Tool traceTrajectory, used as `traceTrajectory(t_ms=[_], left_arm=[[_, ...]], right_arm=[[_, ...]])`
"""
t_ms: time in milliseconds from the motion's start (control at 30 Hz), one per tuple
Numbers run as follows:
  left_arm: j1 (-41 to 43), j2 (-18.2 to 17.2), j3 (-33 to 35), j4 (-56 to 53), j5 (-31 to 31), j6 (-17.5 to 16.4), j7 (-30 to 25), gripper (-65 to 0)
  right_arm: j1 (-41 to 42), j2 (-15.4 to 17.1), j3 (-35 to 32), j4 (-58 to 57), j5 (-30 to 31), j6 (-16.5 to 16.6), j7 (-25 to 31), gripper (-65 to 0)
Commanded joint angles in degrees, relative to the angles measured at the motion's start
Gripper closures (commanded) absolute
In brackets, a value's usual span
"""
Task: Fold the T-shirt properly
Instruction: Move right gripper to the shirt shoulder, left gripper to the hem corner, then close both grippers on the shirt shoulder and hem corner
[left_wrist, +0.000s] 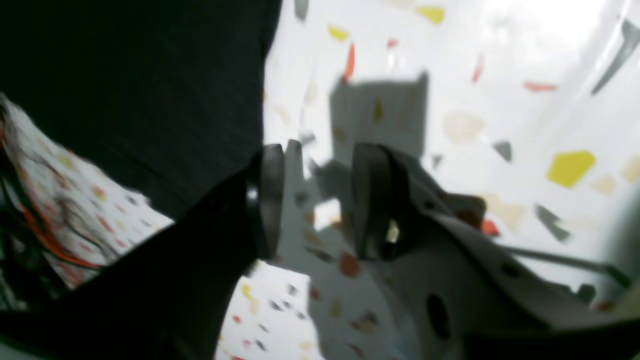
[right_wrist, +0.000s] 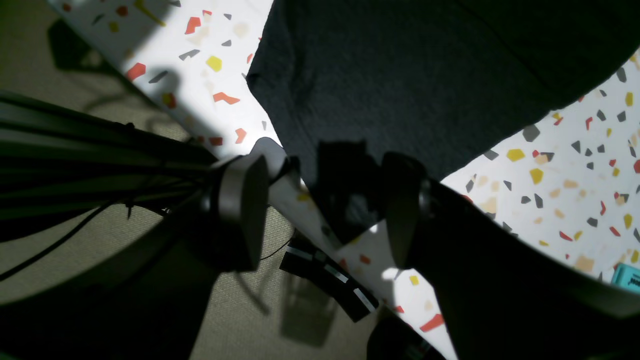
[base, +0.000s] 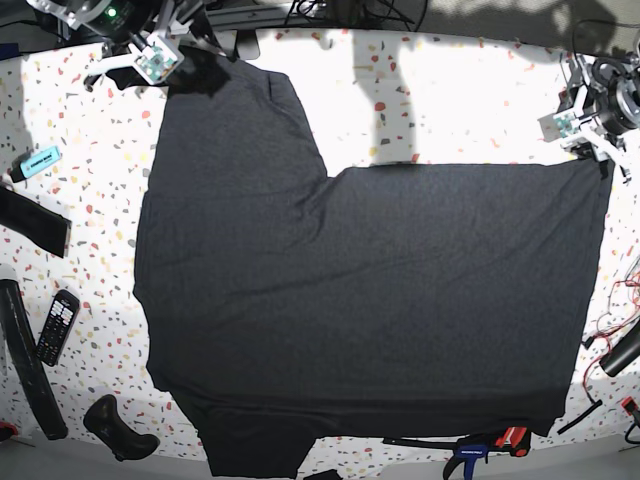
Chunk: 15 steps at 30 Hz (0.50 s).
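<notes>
The T-shirt (base: 370, 300) lies spread flat, plain dark side up, over most of the speckled white worktop (base: 470, 100). Its hem runs down the right side of the base view close to the worktop's right edge, one sleeve reaches up toward the far left corner, and the other sleeve hangs at the near edge at the bottom. Bare worktop stays open in the far middle and far right, above the shirt's long upper edge, and in a strip down the left side. That strip holds a small teal marker (base: 38, 160), a narrow black strip of fabric (base: 35, 222), a remote control (base: 57, 325) and a black handle-shaped tool (base: 118, 428); blue and red clamps (base: 485, 447) sit at the near edge. The right hand (right_wrist: 320, 210) is at the far left corner with its fingers (right_wrist: 240, 210) well apart, poised over the worktop's edge where the sleeve's corner ends; no cloth sits between them, and floor and cables show beyond the edge. The left hand (left_wrist: 320, 200) is at the far right corner of the shirt, fingers (left_wrist: 372, 200) apart with speckled worktop showing through the gap, the dark cloth just beside its left finger. Writing on the teal marker is too small to read.
</notes>
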Motion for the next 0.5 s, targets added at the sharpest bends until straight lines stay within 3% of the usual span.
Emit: traceTrajectory(t_ms=[0,467], left_arm=[[-0.59,-0.83,-0.70,-0.31,0.83,1.68,-0.81,-21.8],[-10.38,4.02,-0.70,-18.14,0.61,3.93,0.33,-21.8]], right_arm=[[-0.35,0.48,0.31,0.96,0.28,-0.09,1.11,-35.3],[-0.35,0.46,0.31,0.96,0.33,-0.11,1.14,-35.3]])
